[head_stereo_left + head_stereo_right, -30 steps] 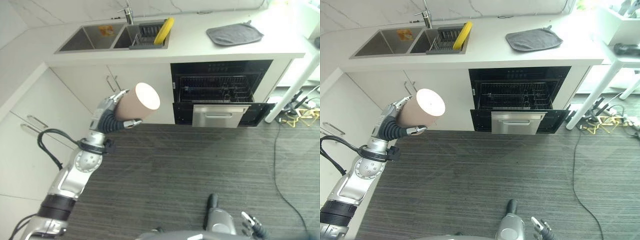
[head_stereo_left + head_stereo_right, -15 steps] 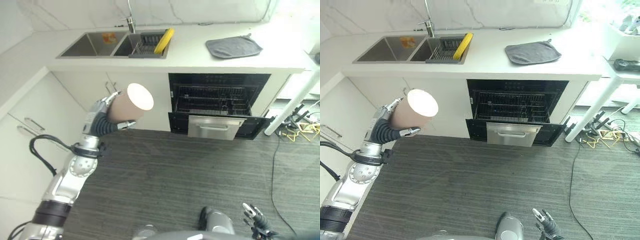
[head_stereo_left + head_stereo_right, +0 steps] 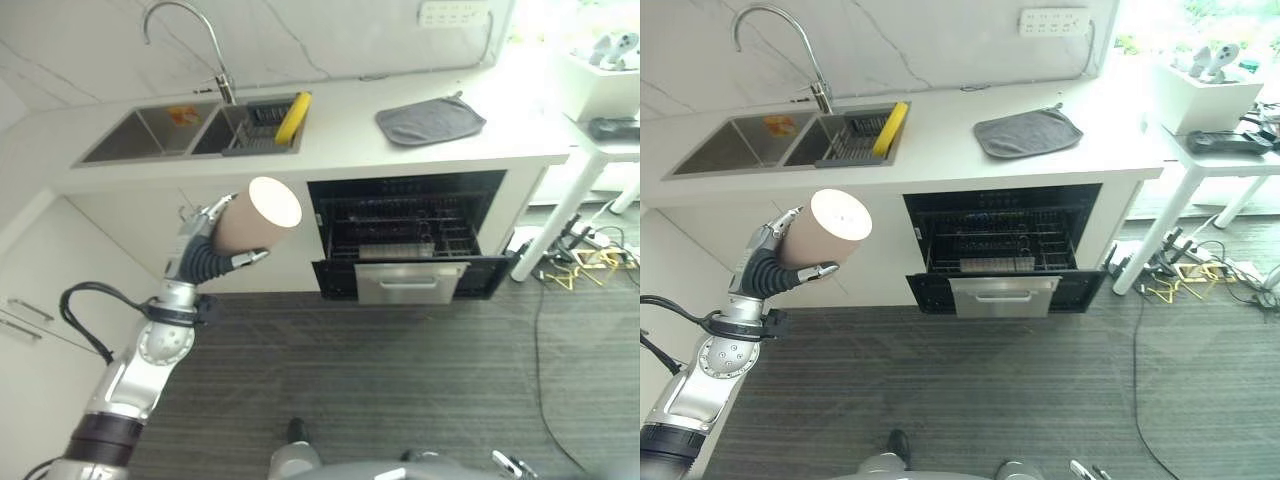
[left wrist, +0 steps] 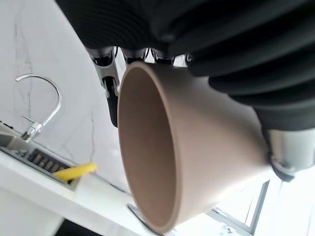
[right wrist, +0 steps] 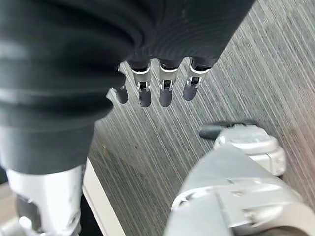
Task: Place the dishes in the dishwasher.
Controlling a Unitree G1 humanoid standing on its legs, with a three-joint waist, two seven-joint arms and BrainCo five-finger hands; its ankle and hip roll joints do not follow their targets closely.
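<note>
One tan, tapered ceramic cup (image 3: 256,212) sits tipped sideways in the left hand (image 3: 197,256), fingers curled round it, well short of the open black dishwasher (image 3: 403,237). The right hand (image 5: 153,91) hangs relaxed. A loose grip could drop it onto the floor.

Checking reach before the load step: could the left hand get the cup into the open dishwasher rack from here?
Probably not yet. The left hand holds the cup well off to the side of the dishwasher; nothing blocks the open rack.
</note>
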